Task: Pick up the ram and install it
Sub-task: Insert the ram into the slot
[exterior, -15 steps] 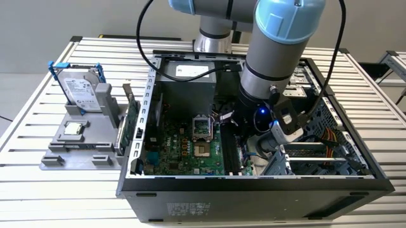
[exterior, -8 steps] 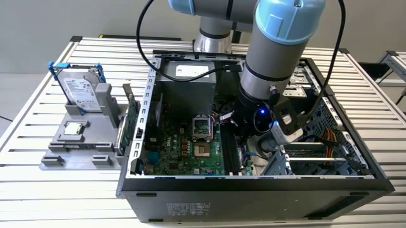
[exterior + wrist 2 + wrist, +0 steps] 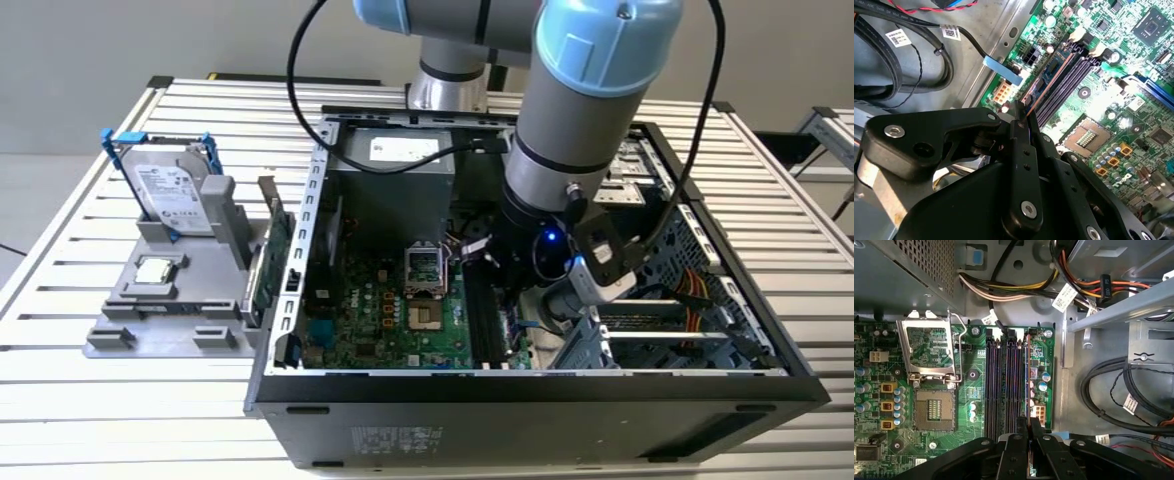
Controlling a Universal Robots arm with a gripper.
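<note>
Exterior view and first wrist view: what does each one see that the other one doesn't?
Exterior view: the arm, the hard drive standing in a grey holder, and the whole case on the table.
First wrist view: the claw shut on the thin ram, lined up along the slots, plus yellow and orange wires.
Both: the green board and its socket.
</note>
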